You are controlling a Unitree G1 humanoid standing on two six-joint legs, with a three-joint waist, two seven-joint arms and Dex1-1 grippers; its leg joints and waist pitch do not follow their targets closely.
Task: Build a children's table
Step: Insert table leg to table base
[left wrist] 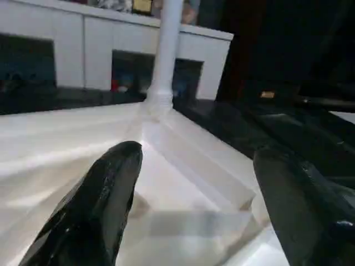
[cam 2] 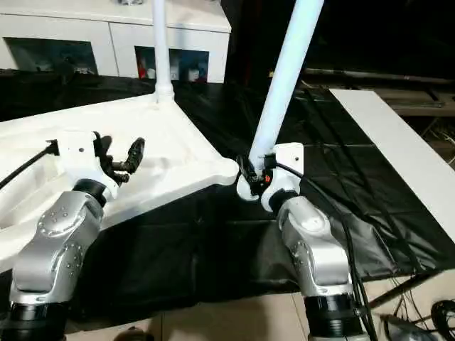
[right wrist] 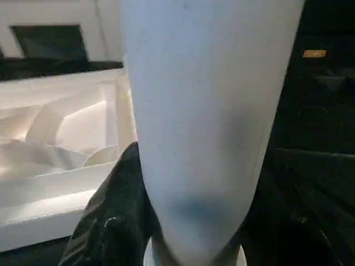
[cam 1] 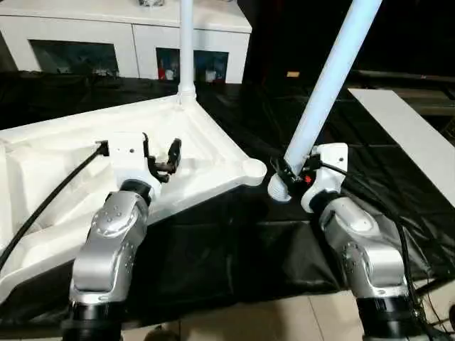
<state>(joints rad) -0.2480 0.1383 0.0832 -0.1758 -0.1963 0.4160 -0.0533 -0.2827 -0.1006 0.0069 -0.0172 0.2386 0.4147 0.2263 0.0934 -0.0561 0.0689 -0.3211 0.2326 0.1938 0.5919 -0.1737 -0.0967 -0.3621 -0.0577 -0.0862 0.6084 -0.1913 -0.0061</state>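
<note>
Left eye view: tabletop lies upside down at frame left; right hand grips a leg beside the empty corner socket. Left wrist view: left hand released over the ribs. Next: seat the leg's end in that socket.

A black cloth covers the work surface. Beyond its far edge stands a white cabinet with dark glass doors. To the cloth's right lies a long white board. Pale tiled floor shows below the cloth's near edge.
</note>
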